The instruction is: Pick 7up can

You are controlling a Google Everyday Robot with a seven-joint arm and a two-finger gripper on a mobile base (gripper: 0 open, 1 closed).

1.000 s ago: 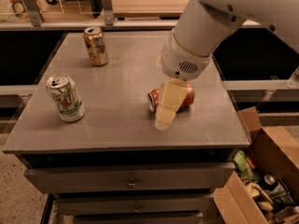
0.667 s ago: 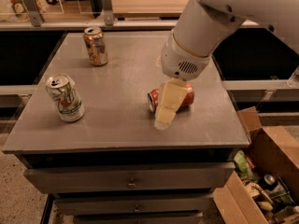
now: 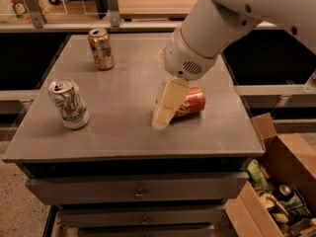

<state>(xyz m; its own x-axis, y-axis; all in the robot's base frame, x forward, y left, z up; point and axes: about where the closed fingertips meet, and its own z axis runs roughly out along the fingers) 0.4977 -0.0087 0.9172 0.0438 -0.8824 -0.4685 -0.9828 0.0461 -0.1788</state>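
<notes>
The 7up can (image 3: 69,104) stands upright near the front left of the grey table (image 3: 123,132); it has a white-silver body with green lettering and a silver top. My gripper (image 3: 164,111) hangs from the white arm over the middle of the table, pointing down at its surface. It is well to the right of the 7up can and not touching it. It stands right in front of an orange-red can (image 3: 191,101) that lies on its side and partly hides it.
A gold-brown can (image 3: 101,48) stands upright at the back left of the table. An open cardboard box (image 3: 276,191) full of items sits on the floor to the right. Drawers run below the table front. A rail crosses behind the table.
My gripper and wrist have shifted a little to the left, toward the table's middle. The cans have not moved.
</notes>
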